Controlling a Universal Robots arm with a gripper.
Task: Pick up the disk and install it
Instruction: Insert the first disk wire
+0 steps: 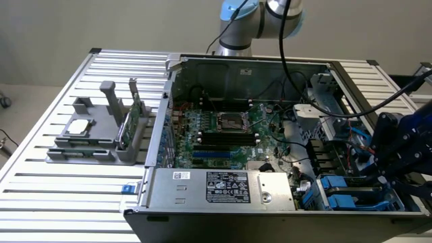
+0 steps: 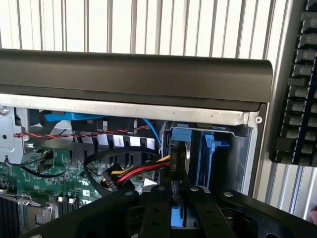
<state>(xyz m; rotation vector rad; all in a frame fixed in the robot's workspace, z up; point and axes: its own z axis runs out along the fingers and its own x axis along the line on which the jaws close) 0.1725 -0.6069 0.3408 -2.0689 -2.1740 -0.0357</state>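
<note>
Seeing the gripper (image 1: pixel 395 167) down at the case's (image 1: pixel 236 223) front corner on the exterior view's right, over the drive bays. Wrist view: fingers (image 2: pixel 163 208) close together, pinching the disk (image 2: pixel 179 163) edge-on, blue carrier frame visible on both sides of it. Disk sits upright inside the blue bay (image 2: pixel 218 148) just under the case's dark edge, next to the red/yellow/black power lead (image 2: pixel 141 171). I can't tell if it's fully seated. Motherboard (image 1: pixel 223 131) lies in the case's middle, PSU (image 1: pixel 223 187) along the front edge. Grey parts holder (image 1: pixel 101 131) with a green card (image 1: pixel 135 114) stands on the table (image 1: pixel 68 202) near its edge on the exterior view's left, well apart from the arm.
</note>
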